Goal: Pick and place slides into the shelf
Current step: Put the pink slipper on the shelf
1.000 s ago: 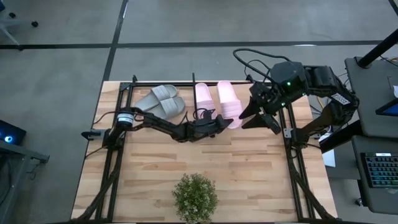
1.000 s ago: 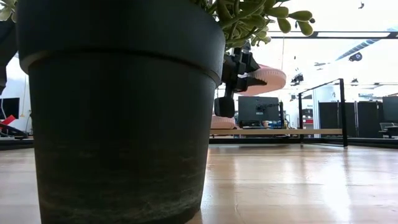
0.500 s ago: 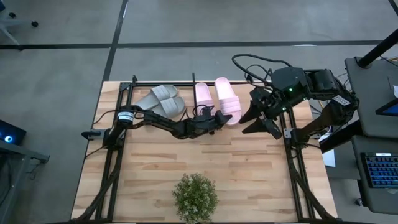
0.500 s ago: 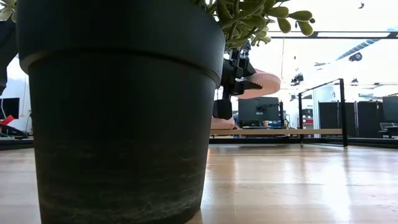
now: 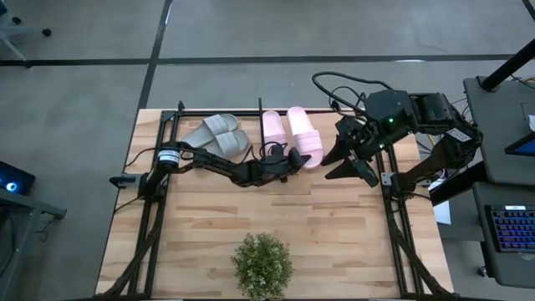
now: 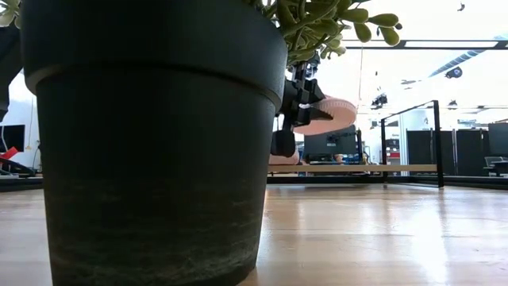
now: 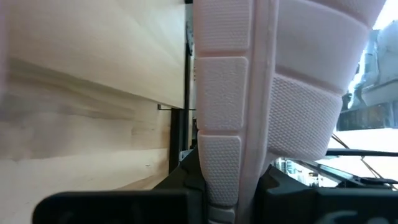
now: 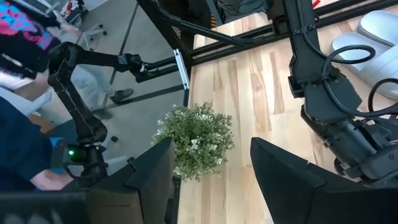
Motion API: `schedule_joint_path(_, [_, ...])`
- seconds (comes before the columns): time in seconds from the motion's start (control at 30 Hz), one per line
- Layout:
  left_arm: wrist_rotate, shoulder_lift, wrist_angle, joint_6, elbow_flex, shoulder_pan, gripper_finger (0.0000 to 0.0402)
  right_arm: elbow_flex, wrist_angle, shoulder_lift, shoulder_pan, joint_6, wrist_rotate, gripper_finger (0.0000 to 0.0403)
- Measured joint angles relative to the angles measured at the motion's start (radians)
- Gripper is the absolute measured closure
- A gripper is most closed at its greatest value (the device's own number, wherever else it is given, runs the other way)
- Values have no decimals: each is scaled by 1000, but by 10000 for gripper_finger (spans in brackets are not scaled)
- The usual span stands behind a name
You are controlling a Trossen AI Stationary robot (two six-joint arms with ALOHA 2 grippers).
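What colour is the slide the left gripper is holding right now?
Pale pink; the slide in the left gripper shows best in the high view.

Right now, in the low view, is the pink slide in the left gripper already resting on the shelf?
No. The pink slide hangs tilted in the left gripper, clearly above the shelf.

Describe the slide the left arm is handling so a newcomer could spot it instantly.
Find the shelf along the table's far edge. Four slides sit there; it is the rightmost pink slide, beside its twin. Only this one is clamped at its near end by the left gripper.
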Motion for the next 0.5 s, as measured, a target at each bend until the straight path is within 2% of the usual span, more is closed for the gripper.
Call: schedule_joint_path(0.5, [23,0,-62,-67,5,0,376,0,2,0,2,0,0,197])
